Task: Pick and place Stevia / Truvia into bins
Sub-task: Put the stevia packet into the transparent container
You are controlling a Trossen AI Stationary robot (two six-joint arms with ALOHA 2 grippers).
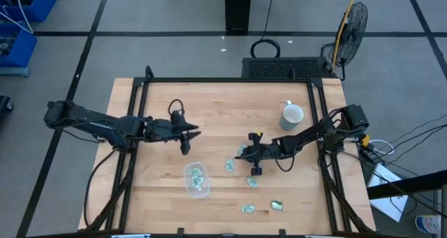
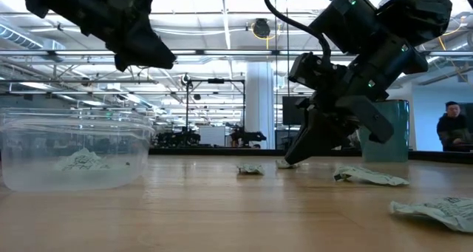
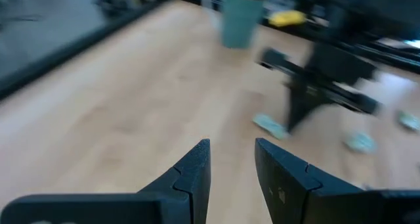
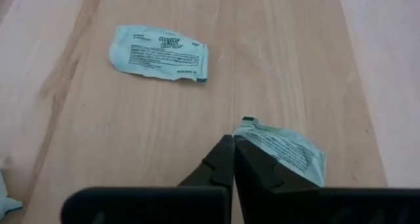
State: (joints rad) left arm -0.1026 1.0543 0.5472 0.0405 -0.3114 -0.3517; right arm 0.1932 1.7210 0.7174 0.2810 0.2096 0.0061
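Observation:
Several pale green Stevia packets lie flat on the table: one near the middle, others toward the near right. The clear bin stands near the near edge with packets inside. My right gripper is down at the table, shut, with a packet at its fingertips; a second packet lies ahead of it. My left gripper hangs open in the air, beyond the bin's far side. My right gripper is shut at one corner of a Stevia packet, coming down at a slant from the table's right side. The fingers hide the exact place of contact. The rest of the packet lies on the table beside one finger.
A grey-white mug stands far right on the table, behind the right arm. The black frame rails run along the table's edges. Bare wood lies between the two grippers and across the far left.

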